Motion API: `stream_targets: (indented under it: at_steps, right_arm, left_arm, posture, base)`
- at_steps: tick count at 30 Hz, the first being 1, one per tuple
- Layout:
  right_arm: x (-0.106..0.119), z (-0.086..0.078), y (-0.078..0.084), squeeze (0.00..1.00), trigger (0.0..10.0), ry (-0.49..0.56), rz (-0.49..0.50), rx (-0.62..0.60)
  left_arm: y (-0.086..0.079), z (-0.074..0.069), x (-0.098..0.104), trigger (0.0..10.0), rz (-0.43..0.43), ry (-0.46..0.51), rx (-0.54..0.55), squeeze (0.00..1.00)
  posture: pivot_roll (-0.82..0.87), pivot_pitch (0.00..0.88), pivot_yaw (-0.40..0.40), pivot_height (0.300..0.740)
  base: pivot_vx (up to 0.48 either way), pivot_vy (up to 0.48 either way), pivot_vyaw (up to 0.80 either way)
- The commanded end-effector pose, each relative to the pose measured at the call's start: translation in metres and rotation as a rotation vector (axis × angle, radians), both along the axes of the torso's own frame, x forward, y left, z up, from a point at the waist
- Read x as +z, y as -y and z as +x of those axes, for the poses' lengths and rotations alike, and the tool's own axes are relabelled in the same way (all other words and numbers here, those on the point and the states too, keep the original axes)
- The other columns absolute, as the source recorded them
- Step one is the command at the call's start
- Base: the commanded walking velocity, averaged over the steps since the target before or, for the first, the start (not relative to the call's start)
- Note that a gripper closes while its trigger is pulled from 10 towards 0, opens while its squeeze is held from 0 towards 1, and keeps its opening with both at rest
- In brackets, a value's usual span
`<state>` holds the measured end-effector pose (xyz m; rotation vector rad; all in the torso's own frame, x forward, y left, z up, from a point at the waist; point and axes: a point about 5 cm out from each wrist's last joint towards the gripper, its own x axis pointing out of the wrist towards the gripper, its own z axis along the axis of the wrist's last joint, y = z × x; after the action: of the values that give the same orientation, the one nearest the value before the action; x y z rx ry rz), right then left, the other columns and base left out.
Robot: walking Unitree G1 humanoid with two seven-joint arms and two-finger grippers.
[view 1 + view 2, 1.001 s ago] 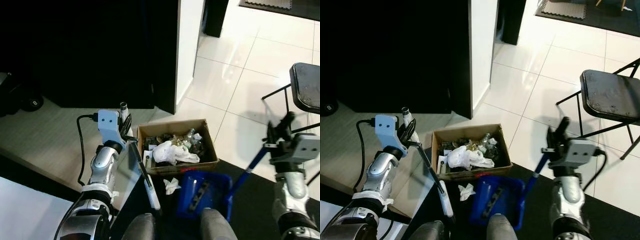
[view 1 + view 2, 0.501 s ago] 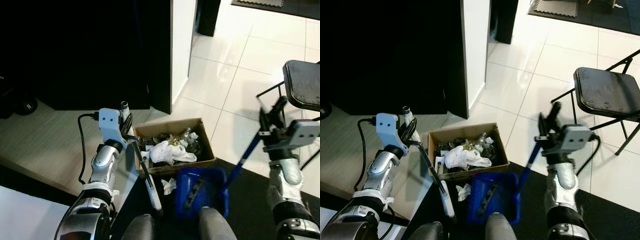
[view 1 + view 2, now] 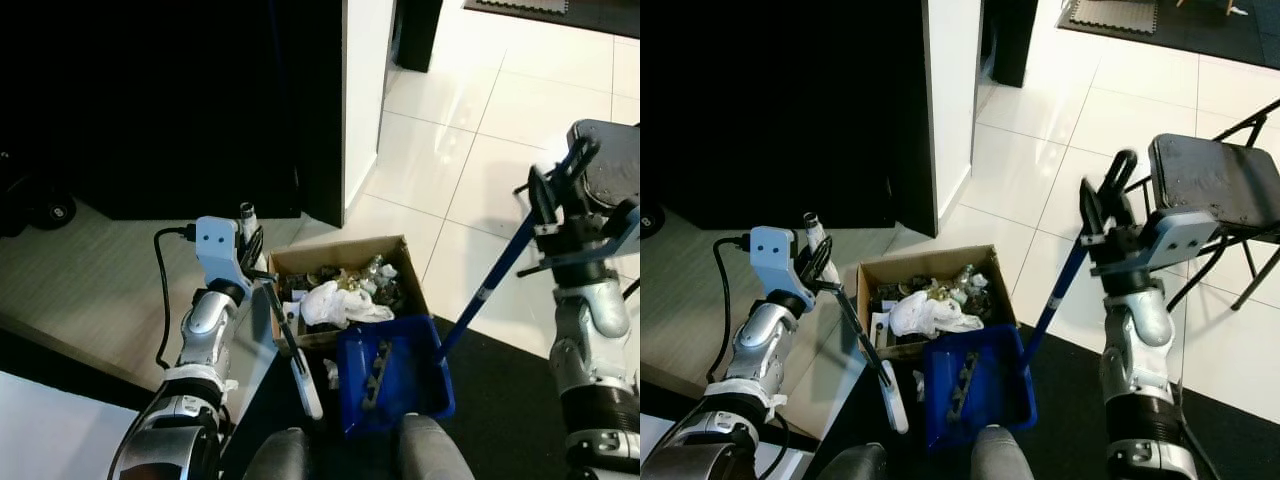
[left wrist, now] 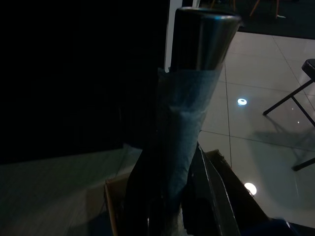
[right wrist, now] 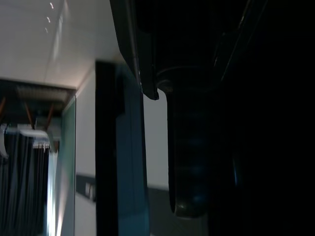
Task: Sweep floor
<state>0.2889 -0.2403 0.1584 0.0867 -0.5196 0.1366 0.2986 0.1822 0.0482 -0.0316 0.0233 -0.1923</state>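
Left eye view: one blue dustpan (image 3: 393,373) is held up off the dark floor mat (image 3: 510,400), its pan touching the one cardboard box (image 3: 345,290) of rubbish at its 12 o'clock. Its long blue handle (image 3: 495,278) runs up toward 1 o'clock into the right claw (image 3: 556,183), closed around the handle's top. The left claw (image 3: 252,252) grips one broom (image 3: 288,345), whose shaft slants toward 5 o'clock, white head on the mat beside the pan. One folding chair (image 3: 1215,185) stands behind the right arm.
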Motion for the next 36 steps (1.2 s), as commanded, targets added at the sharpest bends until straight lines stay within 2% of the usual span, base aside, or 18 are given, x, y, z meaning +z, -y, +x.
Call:
stream_targets:
  at_steps: [1,2,5,7,12,18,19,24,31,33,34,36]
  right_arm:
    - [0.024,0.003,0.003,0.00,10.0,0.093,0.038,0.000]
    - [0.041,0.008,0.004,0.00,10.0,0.143,0.056,0.004]
    - [0.058,0.014,0.008,0.00,10.0,0.186,0.054,0.001]
    - [0.062,0.016,0.010,0.00,10.0,0.193,0.041,-0.004]
    - [0.067,0.036,0.021,0.00,10.0,0.166,-0.062,-0.063]
    - [0.069,0.050,0.021,0.00,10.0,0.136,-0.117,-0.100]
    - [0.071,0.059,0.017,0.00,10.0,0.115,-0.144,-0.102]
    - [0.073,0.076,0.006,0.00,10.0,0.064,-0.188,-0.101]
    - [0.077,0.087,-0.005,0.00,10.0,0.031,-0.230,-0.111]
    - [0.080,0.094,-0.018,0.00,10.0,0.032,-0.297,-0.129]
    - [0.080,0.094,-0.018,0.00,10.0,0.032,-0.297,-0.129]
    - [0.082,0.097,-0.028,0.00,10.0,0.042,-0.329,-0.113]
  left_arm:
    - [-0.005,0.002,0.004,10.0,0.002,0.019,0.010,0.00]
    - [-0.005,0.002,0.004,10.0,0.000,0.020,0.009,0.00]
    - [-0.005,0.002,0.005,10.0,-0.001,0.023,0.011,0.00]
    - [-0.005,0.003,0.005,10.0,-0.001,0.024,0.011,0.00]
    - [-0.006,0.005,0.007,10.0,-0.001,0.030,0.011,0.00]
    - [-0.007,0.006,0.009,10.0,-0.001,0.036,0.011,0.00]
    - [-0.008,0.005,0.010,10.0,0.000,0.040,0.012,0.00]
    - [-0.010,0.004,0.010,10.0,0.003,0.048,0.017,0.00]
    - [-0.013,0.002,0.011,10.0,0.008,0.053,0.022,0.00]
    - [-0.014,0.002,0.011,10.0,0.012,0.055,0.023,0.00]
    - [-0.014,0.002,0.011,10.0,0.012,0.055,0.023,0.00]
    - [-0.014,0.001,0.011,10.0,0.012,0.056,0.023,0.00]
  posture:
    - [-0.04,0.024,0.017,0.740]
    - [-0.04,0.022,0.017,0.740]
    - [-0.03,0.020,0.017,0.740]
    - [-0.03,0.019,0.018,0.740]
    - [-0.02,0.020,0.019,0.740]
    - [-0.02,0.026,0.018,0.740]
    - [-0.01,0.028,0.015,0.740]
    - [0.01,0.038,0.007,0.740]
    - [0.02,0.048,-0.001,0.740]
    - [0.02,0.053,-0.003,0.740]
    - [0.02,0.053,-0.003,0.740]
    - [0.02,0.055,-0.006,0.740]
  base:
    - [0.000,0.000,0.00]
    - [0.000,0.000,0.00]
    - [0.000,0.000,0.00]
    - [0.000,0.000,0.00]
    - [0.000,0.000,0.00]
    - [0.000,0.000,0.00]
    - [0.000,0.000,0.00]
    - [0.000,0.000,0.00]
    - [0.000,0.000,0.00]
    - [0.000,0.000,0.00]
    - [0.000,0.000,0.00]
    - [0.000,0.000,0.00]
